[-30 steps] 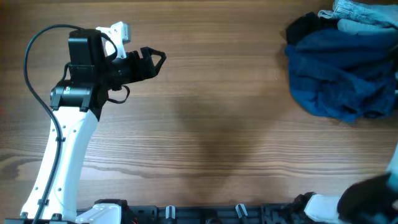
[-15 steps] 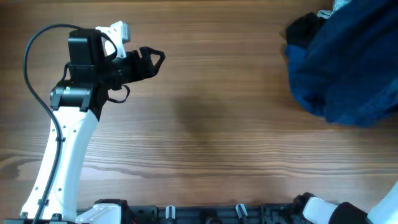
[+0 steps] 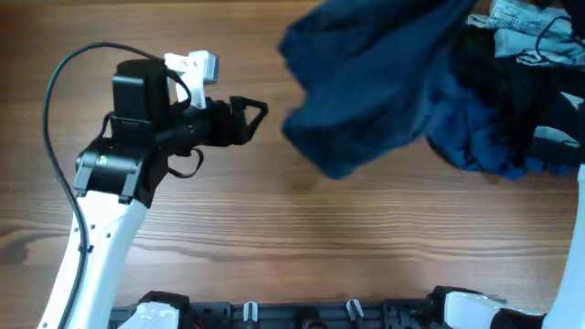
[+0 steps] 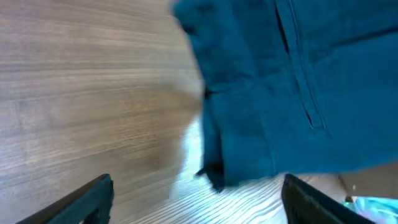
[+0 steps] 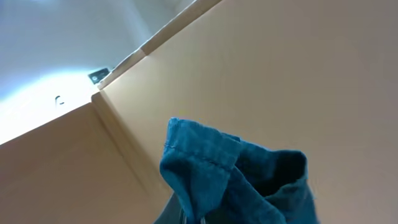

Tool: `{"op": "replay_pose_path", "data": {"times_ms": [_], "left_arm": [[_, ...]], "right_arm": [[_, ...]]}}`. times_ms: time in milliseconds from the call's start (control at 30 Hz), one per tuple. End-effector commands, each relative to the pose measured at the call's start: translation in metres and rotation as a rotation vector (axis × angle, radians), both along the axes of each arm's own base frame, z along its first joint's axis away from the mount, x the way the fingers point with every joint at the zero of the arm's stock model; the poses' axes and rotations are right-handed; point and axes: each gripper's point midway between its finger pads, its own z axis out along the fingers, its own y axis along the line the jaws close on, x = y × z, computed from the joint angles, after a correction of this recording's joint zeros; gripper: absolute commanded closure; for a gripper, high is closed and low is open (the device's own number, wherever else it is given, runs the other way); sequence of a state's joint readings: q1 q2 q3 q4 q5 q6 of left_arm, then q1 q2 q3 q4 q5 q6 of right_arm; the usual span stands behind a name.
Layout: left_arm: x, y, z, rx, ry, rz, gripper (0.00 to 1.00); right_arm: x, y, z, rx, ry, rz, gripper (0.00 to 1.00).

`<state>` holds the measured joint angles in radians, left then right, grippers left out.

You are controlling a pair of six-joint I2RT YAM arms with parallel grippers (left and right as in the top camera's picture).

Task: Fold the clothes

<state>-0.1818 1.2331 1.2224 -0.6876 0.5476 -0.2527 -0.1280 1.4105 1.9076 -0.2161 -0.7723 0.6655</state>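
Observation:
A dark navy-blue garment (image 3: 366,87) from the clothes hangs spread in the air over the back middle of the table. In the right wrist view a bunched fold of this garment (image 5: 230,177) fills the spot where my right fingers are and covers them. That view tilts up toward the ceiling. My right arm (image 3: 556,298) reaches in from the right. My left gripper (image 3: 254,113) stands open just left of the cloth. Between its two fingertips (image 4: 90,198) lies bare table, and the garment's hem (image 4: 280,106) hangs just ahead.
The rest of the pile sits at the back right: a mid-blue piece (image 3: 489,146) and pale denim (image 3: 526,20). The left arm's white base link (image 3: 91,247) runs along the front left. A black rail (image 3: 302,315) lines the table's front edge.
The navy garment has risen out of the pile and swung left across the table, spreading out. My left gripper has shifted a little right toward it.

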Motion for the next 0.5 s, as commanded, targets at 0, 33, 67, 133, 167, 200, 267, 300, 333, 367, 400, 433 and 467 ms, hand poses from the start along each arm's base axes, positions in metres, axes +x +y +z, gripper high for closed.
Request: {"op": "replay_pose_path", "data": {"times_ms": [0, 33, 67, 133, 167, 200, 267, 300, 333, 367, 400, 433, 467], "left_arm": [[0.008, -0.002, 0.012, 0.018, -0.085, -0.022, 0.05], [0.010, -0.002, 0.014, 0.017, -0.094, -0.022, 0.02], [0.013, -0.003, 0.014, 0.016, -0.101, -0.022, 0.00], [0.017, -0.004, 0.013, 0.014, -0.106, -0.023, 0.00], [0.018, -0.007, 0.013, 0.006, -0.106, -0.035, 0.00], [0.019, -0.013, 0.012, -0.012, -0.107, -0.061, 0.00], [0.019, -0.041, 0.010, -0.078, -0.104, -0.179, 0.00], [0.018, -0.053, 0.005, -0.090, -0.096, -0.216, 0.00], [0.017, -0.065, -0.001, -0.096, -0.083, -0.252, 0.00], [0.016, -0.079, -0.012, -0.093, -0.061, -0.286, 0.01], [0.014, -0.088, -0.019, -0.088, -0.049, -0.313, 0.01], [0.011, -0.099, -0.027, -0.078, -0.043, -0.348, 0.01], [0.008, -0.107, -0.032, -0.073, -0.036, -0.373, 0.00]], "right_arm": [[-0.022, 0.016, 0.012, -0.023, -0.033, 0.102, 0.96], [-0.026, 0.021, 0.010, -0.034, -0.028, 0.138, 0.96], [-0.029, 0.024, 0.007, -0.041, -0.020, 0.166, 0.96], [-0.035, 0.030, 0.004, -0.054, -0.012, 0.212, 0.96], [-0.037, 0.032, 0.004, -0.057, -0.011, 0.228, 0.96], [-0.039, 0.034, 0.003, -0.061, -0.012, 0.243, 0.96], [-0.039, 0.034, 0.003, -0.053, -0.002, 0.249, 0.96], [-0.039, 0.034, 0.004, -0.053, -0.003, 0.249, 0.96], [-0.039, 0.034, 0.004, -0.053, -0.004, 0.249, 0.96], [-0.039, 0.034, 0.003, -0.053, -0.002, 0.251, 0.96], [-0.040, 0.034, 0.003, -0.055, -0.002, 0.254, 0.96], [-0.040, 0.035, 0.003, -0.057, -0.003, 0.256, 0.96], [-0.040, 0.035, 0.002, -0.063, -0.004, 0.254, 0.96]]}}
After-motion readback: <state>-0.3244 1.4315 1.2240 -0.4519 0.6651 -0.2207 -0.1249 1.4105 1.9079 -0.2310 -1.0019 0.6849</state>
